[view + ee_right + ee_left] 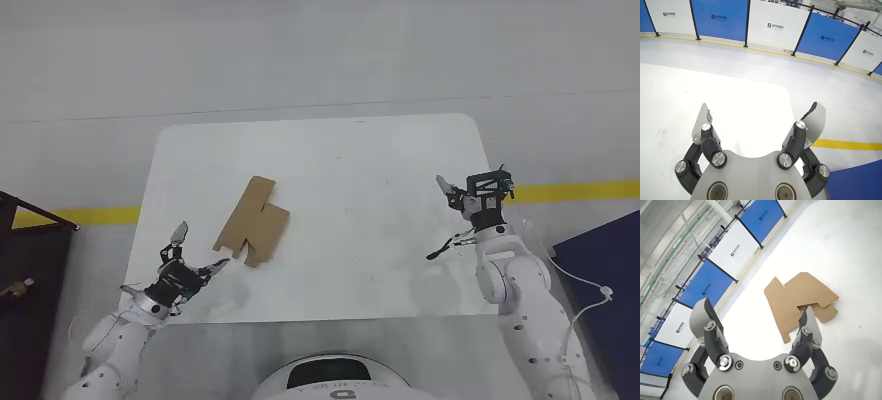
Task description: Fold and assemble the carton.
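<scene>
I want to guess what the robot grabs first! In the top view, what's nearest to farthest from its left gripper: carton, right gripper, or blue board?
From the left gripper:
1. Carton, close by on the table.
2. Right gripper, across the table.
3. Blue board, on the floor beyond the right gripper.

- White, rounded shells on the left arm (pixel 115 335) and the right arm (pixel 520 290); a thin white cable (pixel 598 290) on the right one.
- On the left gripper (pixel 756 304), two curved silver fingers (pixel 696 315) with black ribbed pads (pixel 714 314), carried by black links (pixel 714 340).
- Behind the fingers, a palm plate (pixel 757 381) of brushed grey metal, with two big cross-head screws (pixel 723 394) in it and round silver pins (pixel 725 362) near its edge.
- Same build on the right gripper (pixel 760 104); black curved brackets (pixel 688 170) at both sides of its palm plate.
</scene>
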`<move>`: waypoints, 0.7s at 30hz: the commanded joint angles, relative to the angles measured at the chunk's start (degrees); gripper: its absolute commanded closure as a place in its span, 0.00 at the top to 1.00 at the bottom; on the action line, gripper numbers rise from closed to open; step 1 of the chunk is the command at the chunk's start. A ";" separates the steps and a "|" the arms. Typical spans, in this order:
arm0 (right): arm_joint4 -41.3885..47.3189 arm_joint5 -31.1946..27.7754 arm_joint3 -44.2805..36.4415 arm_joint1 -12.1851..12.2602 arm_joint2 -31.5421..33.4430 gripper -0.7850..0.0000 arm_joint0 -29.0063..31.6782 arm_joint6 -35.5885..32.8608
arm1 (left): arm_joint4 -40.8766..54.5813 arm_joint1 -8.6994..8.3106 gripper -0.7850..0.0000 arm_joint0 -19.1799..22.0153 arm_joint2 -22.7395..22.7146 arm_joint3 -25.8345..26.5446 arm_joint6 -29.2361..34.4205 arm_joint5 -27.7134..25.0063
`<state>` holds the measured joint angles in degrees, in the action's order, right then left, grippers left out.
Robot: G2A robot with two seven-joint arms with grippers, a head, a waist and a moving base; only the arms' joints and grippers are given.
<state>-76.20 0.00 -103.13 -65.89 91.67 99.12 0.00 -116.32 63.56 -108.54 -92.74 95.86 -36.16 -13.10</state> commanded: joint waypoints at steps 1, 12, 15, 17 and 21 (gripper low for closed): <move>0.00 0.00 0.00 0.00 0.00 1.00 0.00 0.00 | -0.29 0.11 1.00 0.74 1.54 0.12 2.26 -0.72; 0.00 0.00 0.00 0.00 0.00 1.00 0.00 0.00 | -5.69 0.84 1.00 8.17 9.72 -3.61 14.46 -0.26; 0.00 0.00 0.00 0.00 0.00 1.00 0.00 0.00 | -6.76 0.85 1.00 8.88 10.78 -3.60 14.70 -0.35; 0.00 0.00 0.00 0.00 0.00 1.00 0.00 0.00 | -8.73 0.67 1.00 8.71 10.82 -3.46 14.92 -0.31; 0.00 0.00 0.00 0.00 0.00 1.00 0.00 0.00 | -11.74 0.22 1.00 7.33 9.70 -2.37 15.32 0.36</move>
<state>-76.20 0.00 -103.13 -65.89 91.67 99.12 0.00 -127.30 63.89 -100.86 -82.71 93.22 -21.09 -13.00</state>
